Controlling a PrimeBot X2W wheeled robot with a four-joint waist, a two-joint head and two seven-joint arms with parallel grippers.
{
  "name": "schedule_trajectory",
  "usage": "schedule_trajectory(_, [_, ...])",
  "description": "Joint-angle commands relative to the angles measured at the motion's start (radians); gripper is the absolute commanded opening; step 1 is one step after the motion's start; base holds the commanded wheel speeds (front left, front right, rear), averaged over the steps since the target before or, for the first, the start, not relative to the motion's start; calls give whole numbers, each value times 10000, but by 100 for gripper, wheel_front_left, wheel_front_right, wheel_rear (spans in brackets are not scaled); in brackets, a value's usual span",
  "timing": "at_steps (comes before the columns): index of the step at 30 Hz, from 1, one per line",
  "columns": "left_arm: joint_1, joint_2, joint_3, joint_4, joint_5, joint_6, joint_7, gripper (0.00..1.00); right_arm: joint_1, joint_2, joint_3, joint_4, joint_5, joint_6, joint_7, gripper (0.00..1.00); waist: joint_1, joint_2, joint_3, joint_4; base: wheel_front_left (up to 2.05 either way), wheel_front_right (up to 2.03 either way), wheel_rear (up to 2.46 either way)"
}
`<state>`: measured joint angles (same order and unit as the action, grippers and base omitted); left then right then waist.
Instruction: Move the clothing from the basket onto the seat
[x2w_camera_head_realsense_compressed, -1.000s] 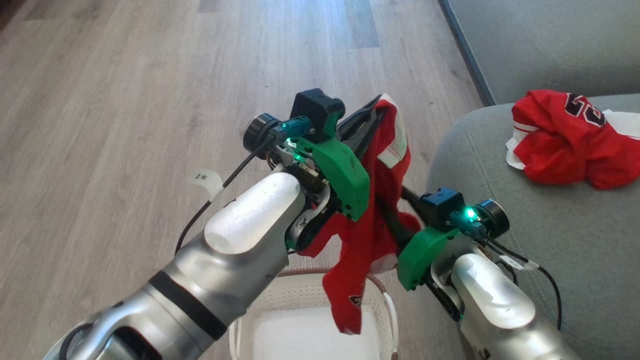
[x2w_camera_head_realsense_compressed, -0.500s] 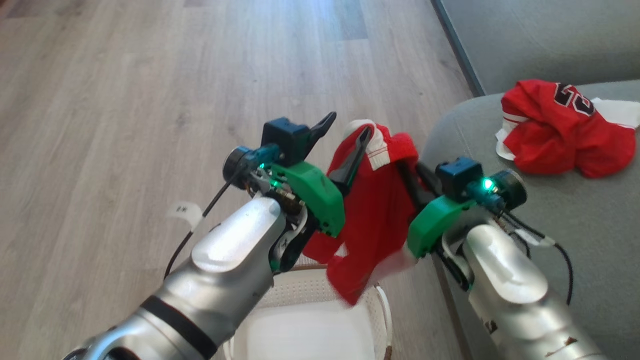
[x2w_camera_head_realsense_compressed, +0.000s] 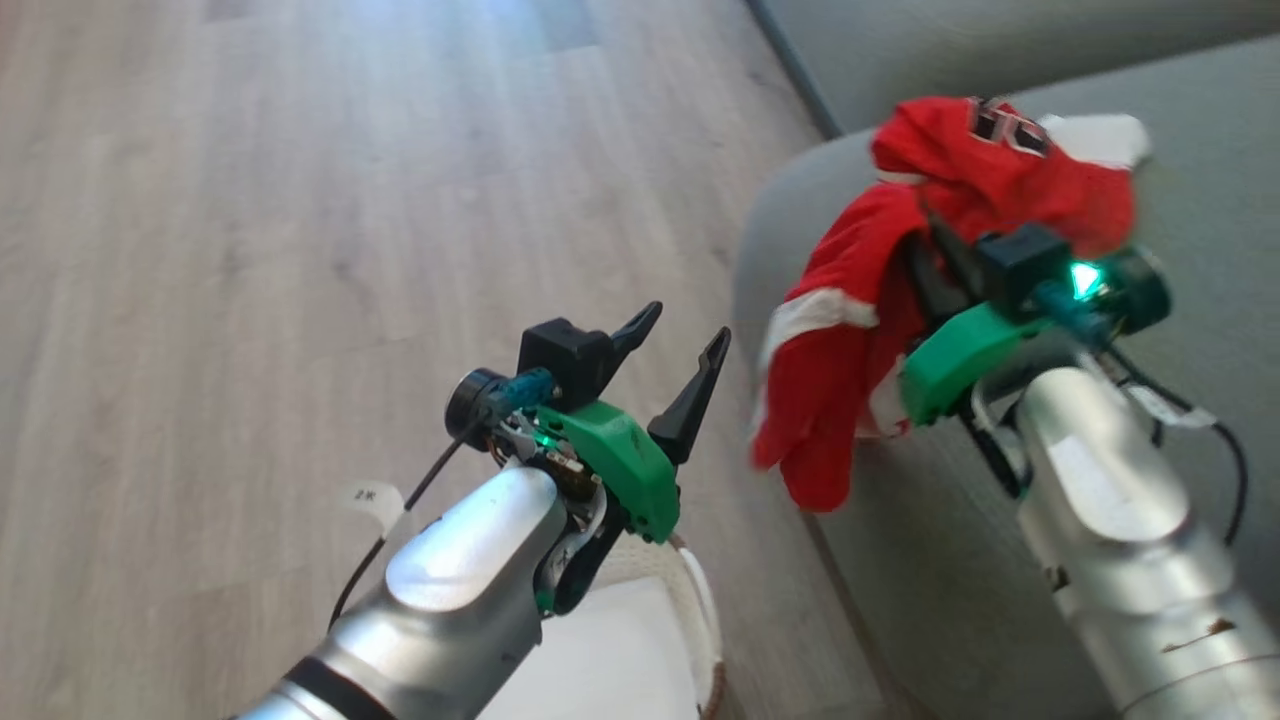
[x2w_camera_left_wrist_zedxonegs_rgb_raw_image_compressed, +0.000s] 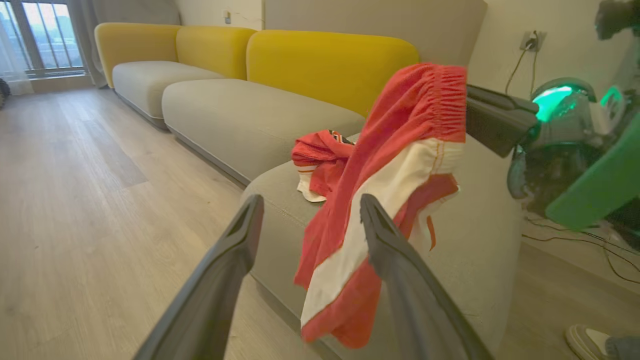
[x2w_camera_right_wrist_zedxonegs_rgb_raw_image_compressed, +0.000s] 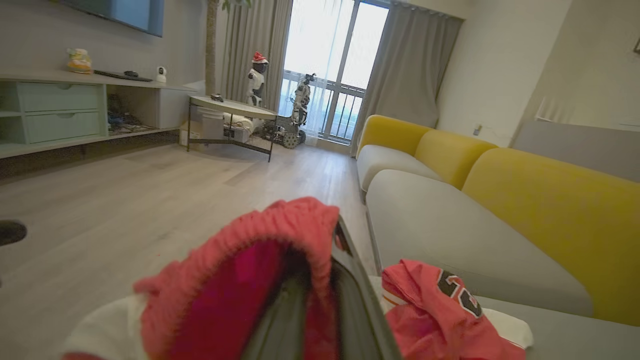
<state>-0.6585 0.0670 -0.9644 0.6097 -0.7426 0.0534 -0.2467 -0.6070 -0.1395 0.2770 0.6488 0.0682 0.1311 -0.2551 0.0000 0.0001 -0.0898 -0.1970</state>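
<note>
Red shorts with white stripe trim hang from my right gripper, which is shut on their waistband above the front edge of the grey-green seat. Its fingers are mostly buried in the cloth. A red jersey with lettering lies crumpled on the seat just beyond the shorts, and the right wrist view has it too. My left gripper stands open and empty over the floor, left of the shorts. The white basket peeks out under my left forearm.
Pale wooden floor spreads to the left. More sofa sections with yellow backs run along the wall. A low round table and a cabinet stand across the room. A person's shoe rests beside the sofa.
My left gripper opened and let go of the shorts, then drew back. My right gripper carried them rightward to the seat near the jersey. The head view has turned right.
</note>
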Motion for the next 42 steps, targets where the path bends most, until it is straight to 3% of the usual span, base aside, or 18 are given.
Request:
schedule_trajectory(1, [-370,188,393,-338,103,24,-127,100,-618,-38,31,-449,-123,-4,-67,0,0,-1,179,-602,0,0,0])
schedule_trajectory(11, [-9,115,876,-708,766,-53,-148,100,-904,-661,-357,-1089,-186,-4,-67,0,0,-1,700,-2305,0,0,0])
schedule_trajectory(19, [-208,-27,969,-674,1229,-346,-149,100,-953,-990,-671,-1591,-89,-4,-2,0,0,-1,1308,-2719,0,0,0])
schedule_trajectory(26, [-157,-83,1281,-667,1480,-383,-150,100,-1661,-1010,-156,-1422,124,-4,240,0,0,-1,1671,-2876,0,0,0])
schedule_trajectory(34, [-284,13,1408,-916,1900,-289,-150,100,-3714,-1683,-199,-599,676,-4,405,0,0,-1,2646,-2284,0,0,0])
schedule_trajectory(42, [-1206,562,1338,-1674,2486,-83,122,100,-6561,-3036,-1793,831,138,-4,800,0,0,-1,4486,-1087,0,0,0])
